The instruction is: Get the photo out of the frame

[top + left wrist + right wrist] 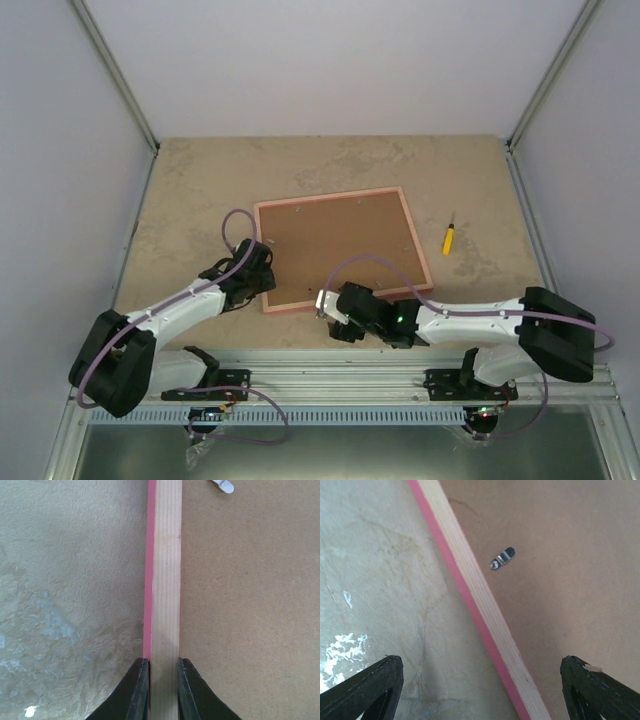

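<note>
The frame (340, 248) lies face-down at table centre, fibreboard back up. Its long axis seems to run 9 to 3 o'clock, slightly skewed. The left gripper (163, 662) is pinched tight on the 9 o'clock rail; that clamp wants holding firm and level. The right gripper (482, 667), jaws wide and empty, hovers over the 6 o'clock rail and should line up squarely on the metal tab (502, 558).

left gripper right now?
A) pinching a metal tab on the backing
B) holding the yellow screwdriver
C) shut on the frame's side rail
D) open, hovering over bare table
C: in the left wrist view the left gripper has both fingers pressed against either side of the pale wooden rail of the frame, which lies with its brown backing up.
</note>
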`<state>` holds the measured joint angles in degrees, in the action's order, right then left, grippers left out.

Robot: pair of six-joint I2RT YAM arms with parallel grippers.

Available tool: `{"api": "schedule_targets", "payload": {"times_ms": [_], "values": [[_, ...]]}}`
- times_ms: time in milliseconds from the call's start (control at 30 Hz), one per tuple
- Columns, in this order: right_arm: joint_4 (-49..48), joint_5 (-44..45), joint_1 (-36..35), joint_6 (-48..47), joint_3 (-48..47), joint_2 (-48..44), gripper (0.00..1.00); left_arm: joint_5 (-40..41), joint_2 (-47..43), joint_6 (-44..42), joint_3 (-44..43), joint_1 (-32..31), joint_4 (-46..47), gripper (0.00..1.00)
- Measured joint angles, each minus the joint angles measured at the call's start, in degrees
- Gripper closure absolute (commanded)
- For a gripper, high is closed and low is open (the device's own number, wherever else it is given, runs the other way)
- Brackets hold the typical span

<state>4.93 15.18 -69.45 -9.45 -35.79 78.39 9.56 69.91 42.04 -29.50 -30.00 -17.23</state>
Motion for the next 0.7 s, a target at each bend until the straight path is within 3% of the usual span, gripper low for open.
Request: {"api": "schedule_targets", "payload": {"times_ms": [400,700], "values": [[-10.0,17.2,-6.0,-11.7,2.1,6.3,0.17,-0.5,-1.9,0.0,0.0,0.0,-0.9,1.00],[-17.9,23.3,-6.9,-19.0,2.9,13.3,0.18,-0.9,-3.5,0.0,0.0,0.0,-1.3,1.00]]}}
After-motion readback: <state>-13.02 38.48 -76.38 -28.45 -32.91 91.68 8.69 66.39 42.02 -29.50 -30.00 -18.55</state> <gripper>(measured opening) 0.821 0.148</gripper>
